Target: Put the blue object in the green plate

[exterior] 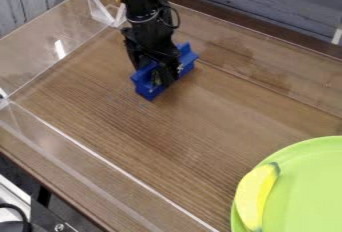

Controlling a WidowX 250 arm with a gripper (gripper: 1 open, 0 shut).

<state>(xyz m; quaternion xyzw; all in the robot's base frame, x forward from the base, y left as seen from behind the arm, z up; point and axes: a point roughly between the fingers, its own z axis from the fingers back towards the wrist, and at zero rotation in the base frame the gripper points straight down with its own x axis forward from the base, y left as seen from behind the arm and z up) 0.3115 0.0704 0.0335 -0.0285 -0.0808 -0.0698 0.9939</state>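
The step in hand looks like grasping: the jaws [158, 68] sit over the blue object [163, 78], near eleven o'clock on the counter [147, 141], their grip impossible to tell. Next: secure hold, lift, carry toward four o'clock, to the green plate [310, 198].

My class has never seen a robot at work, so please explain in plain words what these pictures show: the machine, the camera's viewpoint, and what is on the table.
All views come from one camera, looking down at a wooden table. The black machine at the top is a robot arm, ending in a gripper. It is down over a blue block; whether its fingers grip it cannot be told. At the lower right is a green plate with a yellow banana-like item on it.
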